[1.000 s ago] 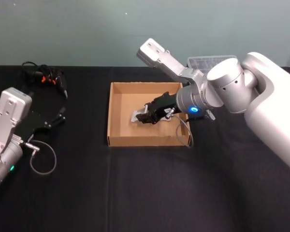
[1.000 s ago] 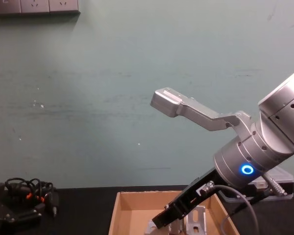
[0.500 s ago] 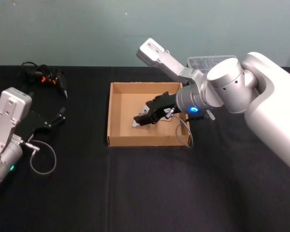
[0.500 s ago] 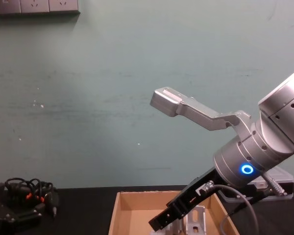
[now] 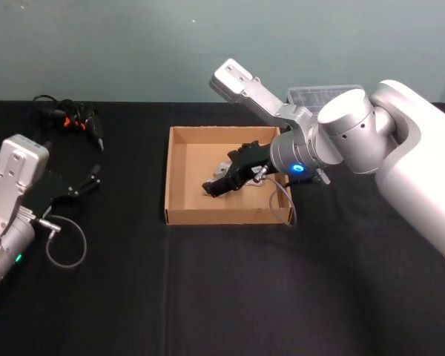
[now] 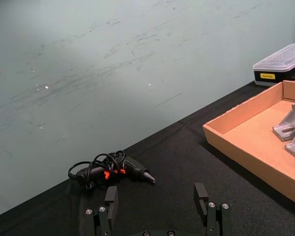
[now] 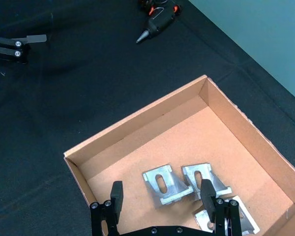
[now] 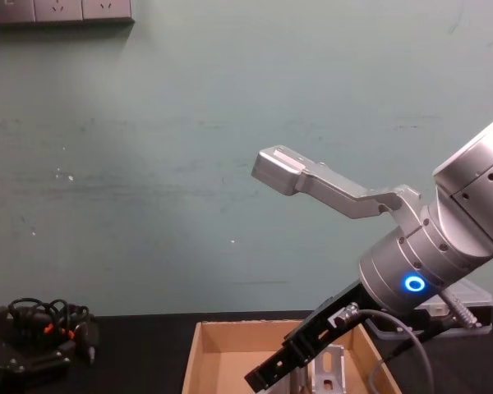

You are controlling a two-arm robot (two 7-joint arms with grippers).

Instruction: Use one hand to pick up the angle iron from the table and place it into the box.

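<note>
Three silver angle irons (image 7: 164, 186) lie close together on the brown floor of the tan cardboard box (image 7: 137, 128). Above them hangs my right gripper (image 7: 161, 193), open, with nothing between its fingers (image 7: 117, 194). In the head view the right gripper (image 5: 212, 187) is over the front middle of the box (image 5: 179, 215) and partly hides the angle irons. The chest view shows an angle iron (image 8: 329, 366) behind the gripper (image 8: 261, 379). My left gripper (image 6: 156, 198) rests open, low over the black table (image 5: 222, 297) at far left, also in the head view (image 5: 89, 180).
A black corded tool with orange marks (image 5: 73, 122) lies at the back left of the table. A black plastic case with a clear lid (image 6: 281, 61) stands behind the box's right side. A grey cable loop (image 5: 65, 245) lies by the left arm.
My right gripper has opened fully, without moving from its place. The angle irons stay on the box floor. The left arm has not moved.
</note>
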